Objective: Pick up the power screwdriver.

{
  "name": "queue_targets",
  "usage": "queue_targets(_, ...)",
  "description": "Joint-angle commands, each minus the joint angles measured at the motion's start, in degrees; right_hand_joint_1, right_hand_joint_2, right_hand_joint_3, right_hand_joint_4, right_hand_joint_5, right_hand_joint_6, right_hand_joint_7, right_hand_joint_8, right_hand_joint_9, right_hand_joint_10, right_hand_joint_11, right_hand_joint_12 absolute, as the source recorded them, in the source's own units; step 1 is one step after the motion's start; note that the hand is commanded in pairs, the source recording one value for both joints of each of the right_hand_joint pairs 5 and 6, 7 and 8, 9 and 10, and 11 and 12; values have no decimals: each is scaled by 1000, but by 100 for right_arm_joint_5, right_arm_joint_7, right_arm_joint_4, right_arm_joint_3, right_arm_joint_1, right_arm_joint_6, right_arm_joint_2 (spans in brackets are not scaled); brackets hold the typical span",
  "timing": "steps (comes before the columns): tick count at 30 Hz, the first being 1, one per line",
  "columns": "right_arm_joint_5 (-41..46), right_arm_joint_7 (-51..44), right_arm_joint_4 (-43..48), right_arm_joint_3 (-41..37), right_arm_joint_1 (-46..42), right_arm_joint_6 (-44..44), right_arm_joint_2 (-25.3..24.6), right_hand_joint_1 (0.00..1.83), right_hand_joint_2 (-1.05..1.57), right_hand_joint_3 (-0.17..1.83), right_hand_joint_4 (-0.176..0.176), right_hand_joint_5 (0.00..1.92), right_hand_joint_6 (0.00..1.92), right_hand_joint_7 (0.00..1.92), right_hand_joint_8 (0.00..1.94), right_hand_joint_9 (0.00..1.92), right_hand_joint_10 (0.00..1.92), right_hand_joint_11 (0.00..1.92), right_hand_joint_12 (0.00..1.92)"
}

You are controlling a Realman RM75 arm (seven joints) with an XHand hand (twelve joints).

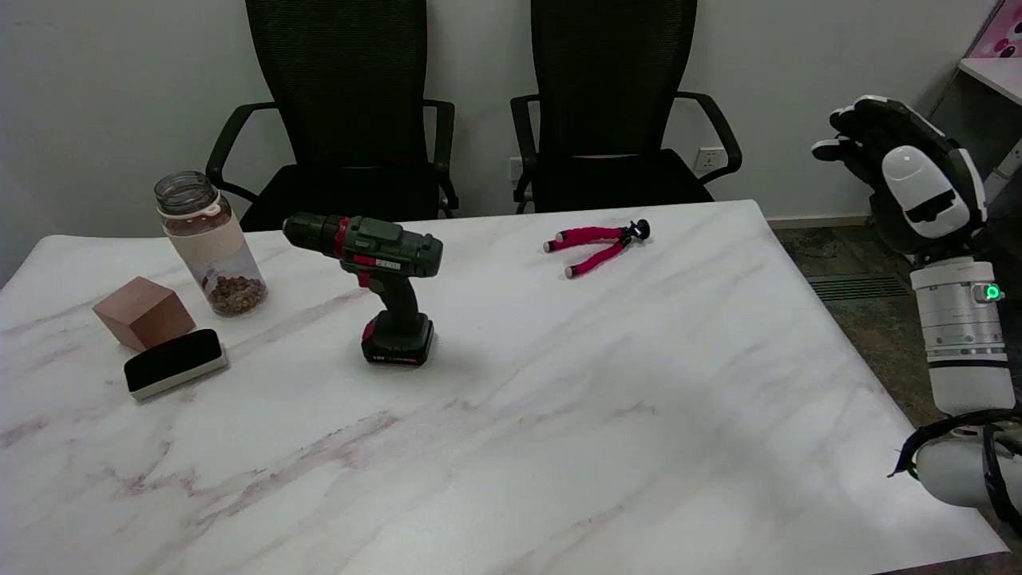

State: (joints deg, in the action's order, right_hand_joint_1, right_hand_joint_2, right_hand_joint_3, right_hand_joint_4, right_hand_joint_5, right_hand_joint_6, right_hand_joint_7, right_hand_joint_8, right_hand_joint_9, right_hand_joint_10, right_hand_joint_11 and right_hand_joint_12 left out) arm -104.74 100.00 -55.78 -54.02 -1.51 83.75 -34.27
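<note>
From the head view, the power screwdriver [375, 275] stands upright on its battery base on the marble-patterned table [559, 415], left of the table's middle and toward the far half. It is a pistol-shaped tool with a dark green and black body, a black chuck pointing to the picture's left, a red collar behind the chuck, a red trigger at the front of the handle, and a black battery block with a red strip at the foot; a small label on the side of the body is too small to read. The right hand [906, 172] is held in the air off the table's right edge, well apart from the screwdriver, raised upright on its white forearm with a green light glowing at the wrist; its fingers are spread and lightly curved and it holds nothing. To the left of the screwdriver stands a clear jar [209, 243] with brown pieces in the bottom, and nearer the left edge sit a brown wooden block [144, 313] and a black-topped eraser [176, 363] just beside each other. A small pink-legged tripod [595, 243] lies on its side on the far right part of the table, and two black office chairs [615, 104] stand behind the table against the wall
</note>
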Motion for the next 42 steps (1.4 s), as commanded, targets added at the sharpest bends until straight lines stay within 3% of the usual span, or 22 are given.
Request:
queue_targets(1, -358, -698, -147, 111, 3, -636, 17, 924, 253, 779, -77, 671, 671, 671, 671, 564, 564, 814, 814)
queue_targets(8, -1076, -833, -381, 505, 543, -2161, -36, 920, 27, 857, -19, 497, 497, 497, 497, 522, 522, 722, 722)
queue_targets(10, -1172, -820, -342, 820, 821, -2244, -120, 920, -83, 848, 5, 361, 361, 361, 361, 496, 496, 668, 668)
queue_targets(14, -1180, -805, -321, 1330, 1347, -2288, -436, 917, -142, 820, 20, 309, 309, 309, 309, 478, 478, 642, 642)
queue_targets(19, -1404, -826, -363, 1586, 1809, -2556, -934, 918, -188, 831, 21, 275, 275, 275, 275, 457, 457, 597, 597)
queue_targets(25, -2224, -833, -495, 1650, 2297, -3572, -1281, 920, -171, 731, -8, 259, 259, 259, 259, 473, 473, 655, 655)
queue_targets(32, -2314, -833, -243, 2006, 2783, -3914, -1970, 920, -178, 754, -9, 236, 236, 236, 236, 450, 450, 658, 658)
queue_targets(36, -2314, -833, 170, 2108, 2917, -3998, -2405, 927, -183, 760, -5, 225, 225, 225, 225, 404, 404, 604, 604)
queue_targets(42, -2318, -833, 975, 2117, 3084, -3980, -3137, 922, -212, 793, 28, 210, 210, 210, 210, 342, 342, 509, 509)
